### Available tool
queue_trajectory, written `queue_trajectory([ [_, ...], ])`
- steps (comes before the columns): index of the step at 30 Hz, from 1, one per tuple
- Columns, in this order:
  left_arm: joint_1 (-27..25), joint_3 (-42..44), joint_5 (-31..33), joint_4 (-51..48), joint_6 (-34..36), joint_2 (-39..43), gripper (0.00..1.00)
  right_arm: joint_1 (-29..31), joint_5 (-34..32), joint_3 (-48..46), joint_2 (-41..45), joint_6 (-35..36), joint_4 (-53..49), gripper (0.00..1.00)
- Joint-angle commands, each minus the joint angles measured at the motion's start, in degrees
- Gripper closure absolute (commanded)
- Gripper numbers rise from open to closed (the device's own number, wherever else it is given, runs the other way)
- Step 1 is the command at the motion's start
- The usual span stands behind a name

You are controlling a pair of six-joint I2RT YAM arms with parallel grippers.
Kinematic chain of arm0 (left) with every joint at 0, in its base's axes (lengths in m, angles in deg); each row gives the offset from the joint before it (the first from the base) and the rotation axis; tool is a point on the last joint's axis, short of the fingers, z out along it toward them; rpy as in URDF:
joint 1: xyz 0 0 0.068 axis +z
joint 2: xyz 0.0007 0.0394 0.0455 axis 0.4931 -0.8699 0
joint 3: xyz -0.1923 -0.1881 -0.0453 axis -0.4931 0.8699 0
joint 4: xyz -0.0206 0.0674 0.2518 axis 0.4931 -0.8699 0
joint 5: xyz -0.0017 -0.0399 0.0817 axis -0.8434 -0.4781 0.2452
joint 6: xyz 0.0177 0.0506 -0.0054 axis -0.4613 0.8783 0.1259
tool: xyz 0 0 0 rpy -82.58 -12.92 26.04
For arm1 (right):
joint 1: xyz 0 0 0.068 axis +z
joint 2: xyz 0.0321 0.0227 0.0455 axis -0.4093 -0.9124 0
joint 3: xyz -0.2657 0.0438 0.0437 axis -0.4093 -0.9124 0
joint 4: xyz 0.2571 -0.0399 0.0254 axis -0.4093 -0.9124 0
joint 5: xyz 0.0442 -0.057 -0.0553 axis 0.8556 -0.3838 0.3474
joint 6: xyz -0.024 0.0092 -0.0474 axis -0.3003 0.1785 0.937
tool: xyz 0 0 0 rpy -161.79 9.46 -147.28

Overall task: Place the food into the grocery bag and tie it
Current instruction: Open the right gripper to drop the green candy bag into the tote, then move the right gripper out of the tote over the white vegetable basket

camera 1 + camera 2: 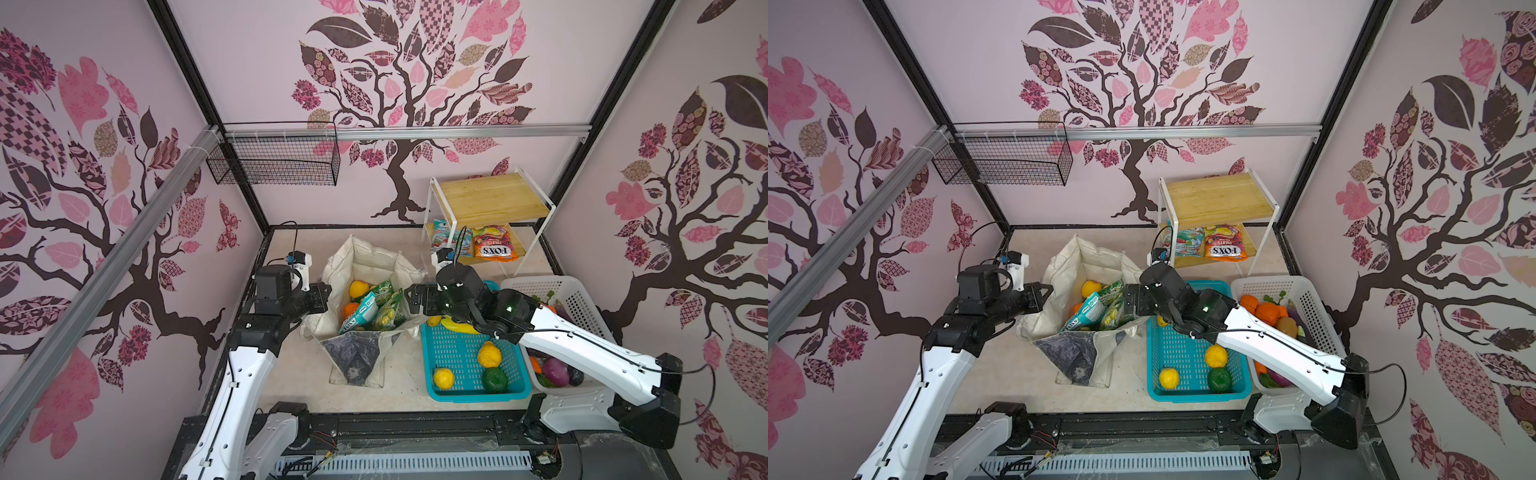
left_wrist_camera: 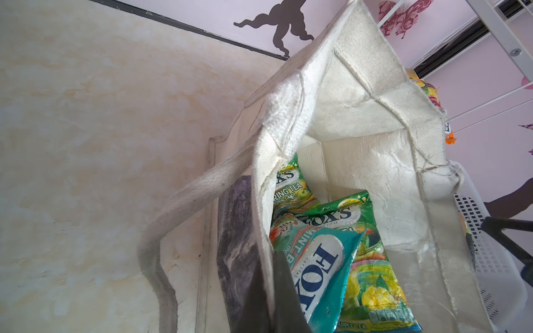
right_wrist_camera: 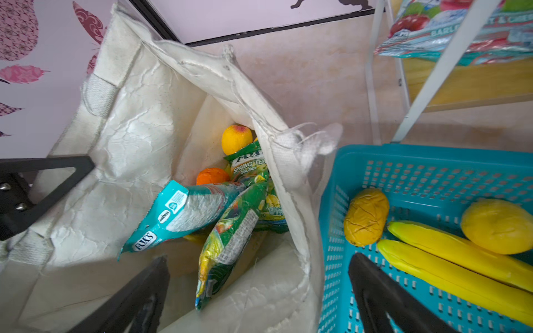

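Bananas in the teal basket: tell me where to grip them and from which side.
Take the bananas across their middle, coming down from above with the open right tool, jaws spanning their width. They lie flat, side by side on the teal basket floor; a yellow fruit crowds one long side and a mustard piece sits at their tips, so probably only the top is free.

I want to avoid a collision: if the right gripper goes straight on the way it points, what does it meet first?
Most likely the bag's near edge, which runs between the right gripper's open fingers; then the green packet inside. Depth is unclear.
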Motion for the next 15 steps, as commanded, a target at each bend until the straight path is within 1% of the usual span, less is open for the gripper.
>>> queue_trajectory([
  [1, -0.18, 1.62, 0.42, -0.33, 0.83, -0.16, 1.00, -0.54, -6.50, -0.30, 4.65, 1.17, -2.58, 0.00],
  [4, -0.22, 1.63, 0.64, -0.33, 0.78, -0.31, 1.00, -3.55, -4.65, -3.05, 8.31, 0.05, -0.71, 0.00],
  [5, -0.18, 1.62, 0.70, -0.32, 0.87, -0.43, 1.00, -4.39, -3.36, -4.63, 9.92, 1.18, 0.63, 0.00],
  [6, -0.21, 1.51, 0.73, -0.33, 0.87, -0.50, 1.00, -4.53, -2.45, -6.65, 11.88, 4.07, 2.76, 0.00],
  [8, -0.26, 1.52, 0.80, -0.38, 0.96, -0.60, 1.00, -4.59, -2.52, -11.31, 16.07, 9.00, 6.77, 0.00],
  [9, -0.26, 1.51, 0.86, -0.42, 0.96, -0.59, 1.00, -4.79, -3.68, -13.58, 18.02, 8.57, 8.43, 0.00],
  [11, -0.25, 1.45, 1.07, -0.54, 0.87, -0.59, 1.00, -5.75, -3.88, -15.85, 19.99, 8.26, 10.17, 0.00],
  [14, -0.23, 1.55, 0.64, -0.42, 0.87, -0.42, 1.00, -5.83, -7.21, -15.67, 19.15, 7.02, 8.17, 0.00],
  [15, -0.23, 1.62, 0.64, -0.33, 0.81, -0.42, 1.00, -5.92, -9.52, -15.16, 18.23, 5.95, 6.63, 0.00],
])
